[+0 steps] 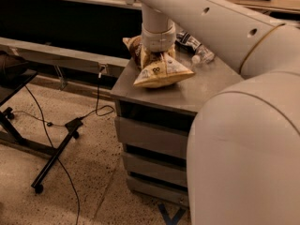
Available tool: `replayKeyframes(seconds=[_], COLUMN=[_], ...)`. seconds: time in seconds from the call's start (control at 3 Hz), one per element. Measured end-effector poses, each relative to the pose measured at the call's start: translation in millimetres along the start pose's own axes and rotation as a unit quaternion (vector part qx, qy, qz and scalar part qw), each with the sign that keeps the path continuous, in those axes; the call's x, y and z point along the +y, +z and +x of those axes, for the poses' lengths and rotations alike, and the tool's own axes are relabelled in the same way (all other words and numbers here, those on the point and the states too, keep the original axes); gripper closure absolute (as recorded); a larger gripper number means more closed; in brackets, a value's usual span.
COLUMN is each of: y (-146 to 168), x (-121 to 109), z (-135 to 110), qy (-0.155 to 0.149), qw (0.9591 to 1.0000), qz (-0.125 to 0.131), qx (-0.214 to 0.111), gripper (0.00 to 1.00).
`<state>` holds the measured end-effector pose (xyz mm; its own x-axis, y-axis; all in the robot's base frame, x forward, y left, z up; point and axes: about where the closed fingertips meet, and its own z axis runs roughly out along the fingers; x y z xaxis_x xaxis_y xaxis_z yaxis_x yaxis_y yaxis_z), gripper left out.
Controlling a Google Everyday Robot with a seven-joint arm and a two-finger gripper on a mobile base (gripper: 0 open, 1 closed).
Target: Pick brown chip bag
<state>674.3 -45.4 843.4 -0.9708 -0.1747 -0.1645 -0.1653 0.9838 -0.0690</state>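
where brown chip bag [163,72] lies, gripper [157,51] sits.

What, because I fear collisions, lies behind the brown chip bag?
Behind the brown chip bag, toward the right, a clear plastic bottle lies on the cabinet top. The gripper sits at the bag's top; the wrist covers whatever is directly behind.

Warm, dim light falls from above, brightening the pale arm [220,18] and the surface [211,89] top, while the recess [70,27] behind is nearly black. The tool [157,56], down at the brown chip bag [161,72], sits in the shade of the wrist [158,32].
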Motion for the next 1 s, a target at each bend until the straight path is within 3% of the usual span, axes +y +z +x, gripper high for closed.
replayKeyframes(seconds=[0.33,0.67,1.0], y=[-42,-121,-121], x=[-9,-26,-26], z=[20,55,55], qy=[-0.013,-0.032,-0.032], qw=[0.9990,0.9927,0.9927], qz=[-0.020,-0.050,-0.050], qx=[-0.036,-0.105,-0.105], gripper=[1.00,1.00,1.00])
